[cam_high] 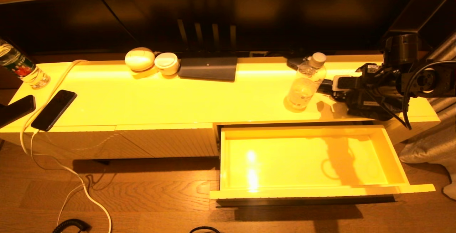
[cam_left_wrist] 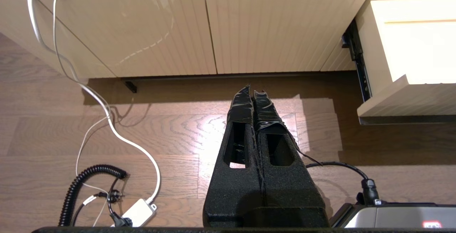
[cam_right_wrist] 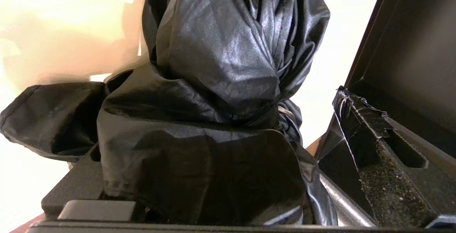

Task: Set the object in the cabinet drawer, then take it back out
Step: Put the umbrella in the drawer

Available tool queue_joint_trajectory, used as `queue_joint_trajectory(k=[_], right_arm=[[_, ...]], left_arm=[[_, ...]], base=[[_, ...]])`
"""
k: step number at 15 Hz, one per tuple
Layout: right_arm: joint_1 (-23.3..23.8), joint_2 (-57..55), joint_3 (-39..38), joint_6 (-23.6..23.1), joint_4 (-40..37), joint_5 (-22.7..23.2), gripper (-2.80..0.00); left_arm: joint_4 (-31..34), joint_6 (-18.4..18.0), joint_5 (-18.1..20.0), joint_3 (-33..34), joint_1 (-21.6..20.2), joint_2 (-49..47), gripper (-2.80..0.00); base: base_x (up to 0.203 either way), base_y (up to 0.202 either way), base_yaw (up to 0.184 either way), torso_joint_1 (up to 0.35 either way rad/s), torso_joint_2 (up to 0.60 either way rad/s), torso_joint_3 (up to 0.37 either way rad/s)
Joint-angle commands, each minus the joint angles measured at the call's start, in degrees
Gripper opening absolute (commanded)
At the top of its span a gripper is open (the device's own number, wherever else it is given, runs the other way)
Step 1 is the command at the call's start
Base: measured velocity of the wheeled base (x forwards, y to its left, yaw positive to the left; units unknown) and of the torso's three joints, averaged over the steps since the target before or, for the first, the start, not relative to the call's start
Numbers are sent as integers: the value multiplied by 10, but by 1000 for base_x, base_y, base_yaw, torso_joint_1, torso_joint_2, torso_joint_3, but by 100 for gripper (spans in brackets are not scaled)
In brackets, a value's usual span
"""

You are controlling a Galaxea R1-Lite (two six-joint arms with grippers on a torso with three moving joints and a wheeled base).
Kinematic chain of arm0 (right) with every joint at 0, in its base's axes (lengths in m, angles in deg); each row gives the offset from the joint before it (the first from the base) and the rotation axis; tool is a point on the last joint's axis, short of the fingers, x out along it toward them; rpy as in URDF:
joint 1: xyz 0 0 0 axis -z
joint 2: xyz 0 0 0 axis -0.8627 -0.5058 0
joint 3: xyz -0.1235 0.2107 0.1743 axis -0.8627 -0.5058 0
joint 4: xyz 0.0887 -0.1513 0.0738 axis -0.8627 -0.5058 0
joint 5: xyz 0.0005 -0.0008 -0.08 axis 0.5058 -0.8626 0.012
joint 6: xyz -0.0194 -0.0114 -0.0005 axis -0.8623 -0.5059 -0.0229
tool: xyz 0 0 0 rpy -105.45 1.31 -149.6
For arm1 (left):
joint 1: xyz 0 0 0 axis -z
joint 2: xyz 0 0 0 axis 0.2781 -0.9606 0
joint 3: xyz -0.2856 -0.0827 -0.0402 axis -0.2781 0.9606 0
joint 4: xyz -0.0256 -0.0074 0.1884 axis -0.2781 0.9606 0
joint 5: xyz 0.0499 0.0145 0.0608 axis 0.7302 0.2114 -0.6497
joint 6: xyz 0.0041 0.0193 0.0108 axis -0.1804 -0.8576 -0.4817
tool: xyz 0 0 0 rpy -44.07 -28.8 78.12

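The object, a crumpled black fabric bundle (cam_right_wrist: 213, 83), lies on the cabinet top at the far right (cam_high: 359, 106). My right gripper (cam_right_wrist: 213, 126) (cam_high: 335, 91) is open around it. One taped finger (cam_right_wrist: 359, 126) stands apart from the fabric, with bright cabinet top showing between them; the other finger is hidden under the cloth. The cabinet drawer (cam_high: 306, 192) (cam_left_wrist: 409, 94) is pulled out below, and its glossy inside holds nothing. My left gripper (cam_left_wrist: 252, 92) hangs shut and idle over the wooden floor in front of the ribbed cabinet panels.
A clear water bottle (cam_high: 306, 83) stands just left of my right gripper. On the cabinet top are a dark flat pad (cam_high: 208, 68), two white round cases (cam_high: 139, 59), two phones (cam_high: 53, 110) with a white cable, and another bottle (cam_high: 19, 69). Cables (cam_left_wrist: 107, 119) lie on the floor.
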Motion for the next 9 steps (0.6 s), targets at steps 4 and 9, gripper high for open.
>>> queue_joint_trajectory(k=[4,9], right_arm=[[-1,1,-5,21,-1,-21,-280],[-4,3,-4,24,-2,-34,-280]], left_arm=[[0,0,0,1,0,0,-280],[0,0,0,1,0,0,-280]], base=[[0,0,0,0,0,0],[0,0,0,0,0,0]])
